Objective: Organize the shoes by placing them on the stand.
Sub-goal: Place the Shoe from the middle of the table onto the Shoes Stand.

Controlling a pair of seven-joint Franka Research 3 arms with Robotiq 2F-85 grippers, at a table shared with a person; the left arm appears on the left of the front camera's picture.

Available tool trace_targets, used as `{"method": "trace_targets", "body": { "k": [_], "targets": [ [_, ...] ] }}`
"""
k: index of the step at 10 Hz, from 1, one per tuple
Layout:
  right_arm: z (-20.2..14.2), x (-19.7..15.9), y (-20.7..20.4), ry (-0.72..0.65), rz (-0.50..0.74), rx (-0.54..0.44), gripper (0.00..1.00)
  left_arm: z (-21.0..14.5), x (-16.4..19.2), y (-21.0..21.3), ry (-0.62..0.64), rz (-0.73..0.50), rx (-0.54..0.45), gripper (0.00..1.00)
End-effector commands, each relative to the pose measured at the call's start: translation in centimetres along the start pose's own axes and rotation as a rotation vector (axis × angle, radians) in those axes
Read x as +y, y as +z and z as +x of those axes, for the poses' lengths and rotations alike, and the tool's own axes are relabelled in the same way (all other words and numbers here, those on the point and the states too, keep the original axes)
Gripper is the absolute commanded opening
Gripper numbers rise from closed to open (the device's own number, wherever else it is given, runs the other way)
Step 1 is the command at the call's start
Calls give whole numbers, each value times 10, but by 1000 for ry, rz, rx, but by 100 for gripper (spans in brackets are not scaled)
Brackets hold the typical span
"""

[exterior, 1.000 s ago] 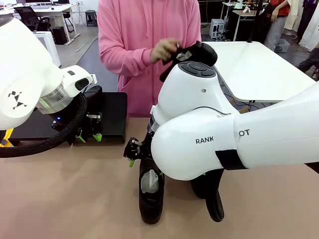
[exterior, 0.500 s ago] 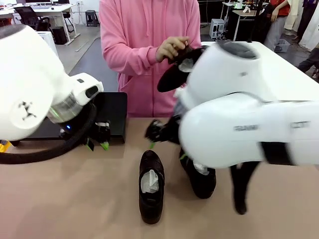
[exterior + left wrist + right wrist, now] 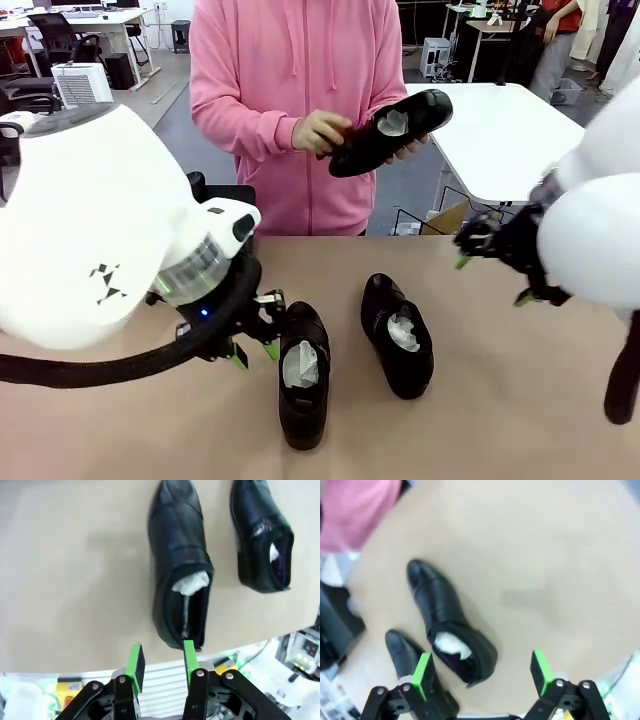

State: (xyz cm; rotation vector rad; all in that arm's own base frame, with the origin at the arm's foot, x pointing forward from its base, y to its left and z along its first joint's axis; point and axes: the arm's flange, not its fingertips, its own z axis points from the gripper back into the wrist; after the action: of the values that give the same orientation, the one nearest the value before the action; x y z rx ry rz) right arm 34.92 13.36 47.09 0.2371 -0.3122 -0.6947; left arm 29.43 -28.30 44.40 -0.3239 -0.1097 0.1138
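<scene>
Smooth tan counter, with white tables in the open room behind. 2 glossy black shoes lie apart mid-counter, the left-hand shoe and the right-hand shoe, each stuffed with crumpled white paper. A person's hand holds a 3rd shoe above the far edge. The stand shows a matte-black corner behind the left arm. The left claw is partly apart and empty, near the left-hand shoe's heel. The right claw is wide apart and empty.

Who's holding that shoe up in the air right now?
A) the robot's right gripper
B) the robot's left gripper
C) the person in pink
C: the person's hands hold the raised shoe at chest height, beyond the far side of the table.
</scene>
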Motion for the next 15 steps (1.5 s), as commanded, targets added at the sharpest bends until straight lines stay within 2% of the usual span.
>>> {"method": "trace_targets", "body": {
  "k": [1, 2, 3, 5, 7, 9, 12, 15],
  "targets": [
    [8, -36, -7, -171, -44, -12, 100, 5, -8, -18, -212, 48, 84, 44],
    [13, -43, -12, -214, -70, -7, 100, 5, -11, -25, -224, 59, 92, 44],
    [20, -14, 1, -79, -25, -6, 100, 6, -16, -36, -233, 100, 91, 44],
    [20, -14, 1, -79, -25, -6, 100, 7, -23, -55, -278, 154, 65, 44],
    [20, -14, 1, -79, -25, -6, 100, 16, -27, -65, -270, 183, 33, 44],
    [20, -14, 1, -79, -25, -6, 100, 22, -33, -69, -244, 166, 21, 44],
    [20, -14, 1, -79, -25, -6, 100, 25, -37, -84, -136, 209, 92, 44],
    [20, -14, 1, -79, -25, -6, 100, 26, -36, -94, -92, 239, 101, 44]
  ]
}}
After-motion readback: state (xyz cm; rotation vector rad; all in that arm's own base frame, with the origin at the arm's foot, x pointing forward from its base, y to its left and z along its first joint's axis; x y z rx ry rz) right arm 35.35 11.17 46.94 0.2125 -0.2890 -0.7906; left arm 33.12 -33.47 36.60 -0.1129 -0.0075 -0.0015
